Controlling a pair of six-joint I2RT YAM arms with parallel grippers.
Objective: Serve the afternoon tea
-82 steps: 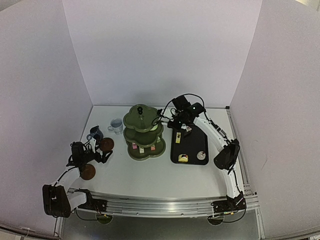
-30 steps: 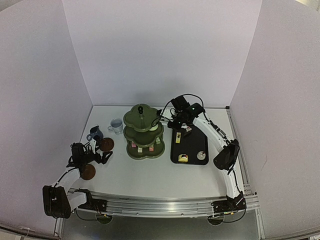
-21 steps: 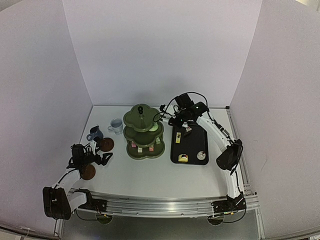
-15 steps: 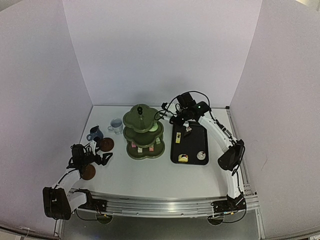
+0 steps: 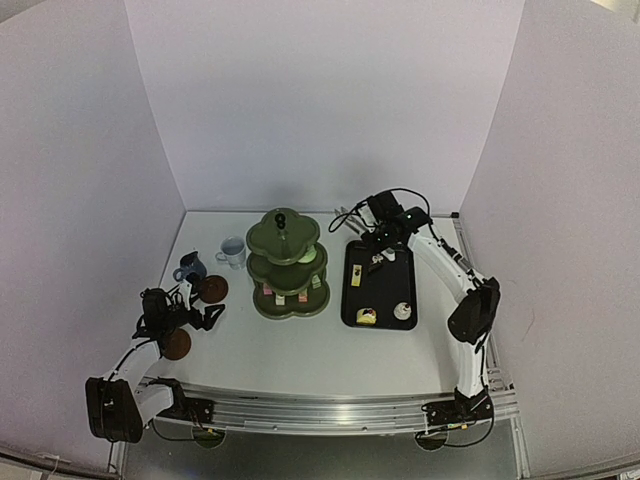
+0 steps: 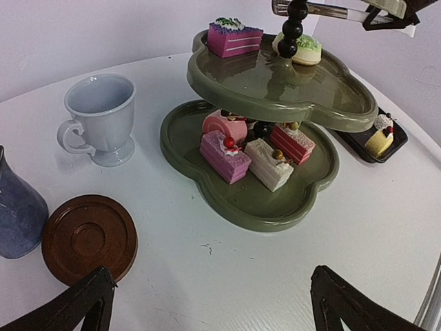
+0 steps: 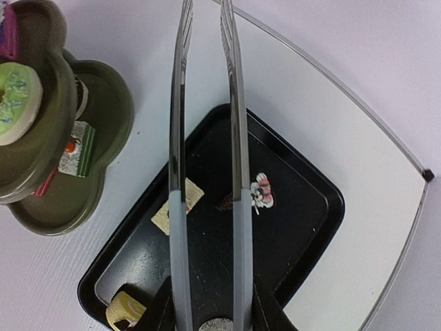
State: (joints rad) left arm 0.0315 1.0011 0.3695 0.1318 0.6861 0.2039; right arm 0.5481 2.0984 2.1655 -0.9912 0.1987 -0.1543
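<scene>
The dark green three-tier stand [image 5: 287,262] carries small cakes, a pink one [image 6: 234,38] and a green one [image 6: 300,45] on an upper tier, several more [image 6: 234,155] on the bottom tier. My right gripper [image 7: 210,314] is shut on the metal tongs [image 7: 207,138], whose arms hang slightly apart and empty over the black tray [image 7: 303,227]. My left gripper [image 6: 213,310] stands open and empty over bare table in front of a brown saucer [image 6: 88,238], the dark blue mug [image 6: 17,207] and the pale mug [image 6: 103,117]. A second saucer [image 5: 176,344] lies nearer the left arm.
On the tray lie a beige square cake [image 7: 178,205], a red-and-white cake [image 7: 260,192], a yellow roll [image 7: 125,314] and a white cake [image 5: 403,311]. White walls close in the table at the left, back and right.
My right arm has drawn back to the right, away from the stand, carrying the tongs to the tray's far end. The left arm has stayed put.
</scene>
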